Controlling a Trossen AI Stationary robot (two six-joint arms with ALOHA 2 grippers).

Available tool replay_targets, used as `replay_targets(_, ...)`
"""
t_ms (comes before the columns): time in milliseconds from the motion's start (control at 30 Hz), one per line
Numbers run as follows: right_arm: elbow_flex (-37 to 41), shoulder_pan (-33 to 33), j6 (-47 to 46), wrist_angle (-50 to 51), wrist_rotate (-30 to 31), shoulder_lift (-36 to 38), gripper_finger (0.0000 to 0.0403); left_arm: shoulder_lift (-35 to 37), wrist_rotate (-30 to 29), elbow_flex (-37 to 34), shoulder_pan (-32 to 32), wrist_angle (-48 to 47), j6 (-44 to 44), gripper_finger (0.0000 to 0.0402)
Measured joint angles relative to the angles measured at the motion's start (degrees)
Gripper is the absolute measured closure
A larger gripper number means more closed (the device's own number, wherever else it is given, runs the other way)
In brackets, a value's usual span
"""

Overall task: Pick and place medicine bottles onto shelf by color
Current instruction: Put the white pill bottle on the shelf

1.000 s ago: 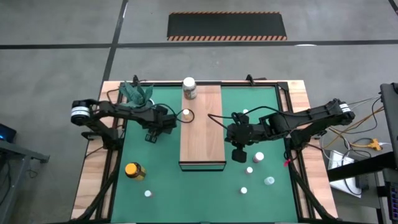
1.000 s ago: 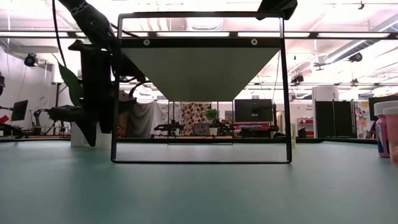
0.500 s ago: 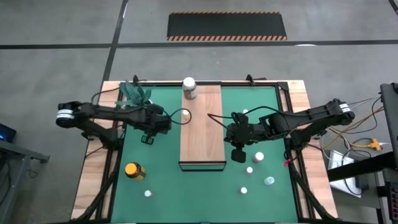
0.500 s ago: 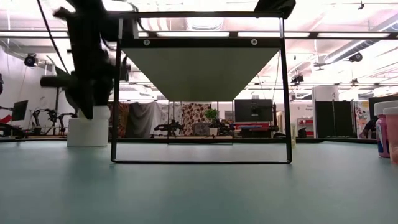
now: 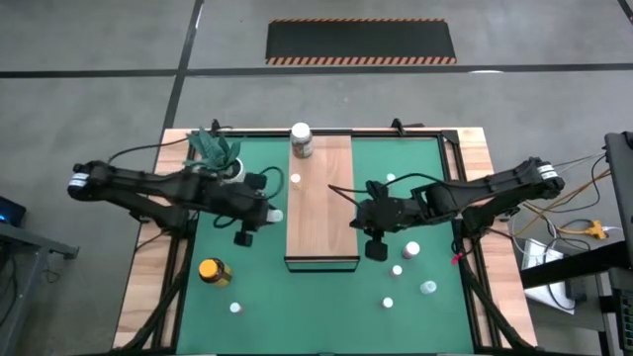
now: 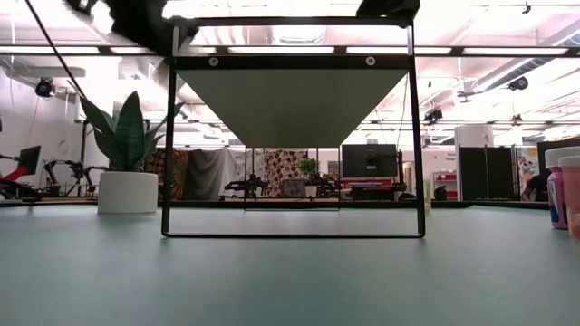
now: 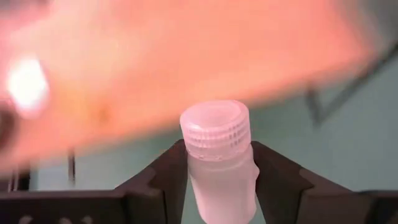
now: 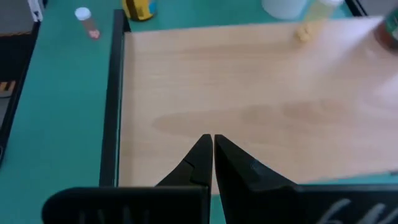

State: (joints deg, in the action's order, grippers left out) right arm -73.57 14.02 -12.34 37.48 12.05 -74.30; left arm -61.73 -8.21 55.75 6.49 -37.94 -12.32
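Observation:
The shelf [image 5: 321,203] is a long light-brown board on a dark frame in the middle of the green mat. My left gripper [image 5: 273,215] hangs just off the shelf's left edge, shut on a tiny pale-capped bottle [image 7: 219,163]. My right gripper [image 5: 362,220] is at the shelf's right edge, its fingers [image 8: 213,144] shut and empty over the board. A white-lidded jar [image 5: 301,139] and one tiny bottle [image 5: 296,179] stand on the shelf's far part. The amber yellow-lidded jar [image 5: 214,271] stands on the mat at near left. My left gripper pinches the tiny bottle between its two fingers [image 7: 166,177], on the translucent body [image 7: 222,186] just below the ribbed cap [image 7: 214,127]. The fingers slant down from the table's left. The cap stands clear beyond the fingertips, and the bottle is tilted, lifted off the mat.
Several tiny bottles [image 5: 411,248] are scattered on the mat at near right, one [image 5: 235,308] at near left and one [image 5: 391,178] right of the shelf. A white pot with a green plant [image 5: 226,158] stands at far left. Black frame rails border the mat.
My left gripper has moved toward the table's near edge and risen. In the low view it has gone up nearly out of the picture and uncovered the plant.

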Motion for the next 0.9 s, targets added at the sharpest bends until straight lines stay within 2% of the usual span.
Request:
replay_targets(167,3.4,0.4,5.4,-10.2,0.0,0.0,0.0394,3.3,0.9,-3.0,1.8,19.0,1.8,0.0266)
replay_targets(267,6.9,0.4,9.4,-20.5,0.0,0.0,0.0394,3.4,1.1,-6.2,2.3,32.1,3.0,0.0266)
replay_targets(400,12.8,0.4,14.1,-35.0,0.0,-0.2,0.0394,1.8,1.2,-10.9,2.5,44.2,2.7,0.0266)
replay_targets(667,21.8,0.2,17.0,-60.0,0.1,-0.3,0.0393,-3.5,1.1,-15.4,2.6,57.8,2.5,0.0266)
replay_targets(767,23.0,0.2,16.9,-62.7,0.1,-0.3,0.0379,-6.0,1.1,-15.3,2.6,58.8,2.3,0.0266)
replay_targets(900,23.3,0.2,15.8,-63.7,3.1,-0.6,0.0334,-9.4,1.0,-15.3,2.6,60.9,1.4,0.0266)
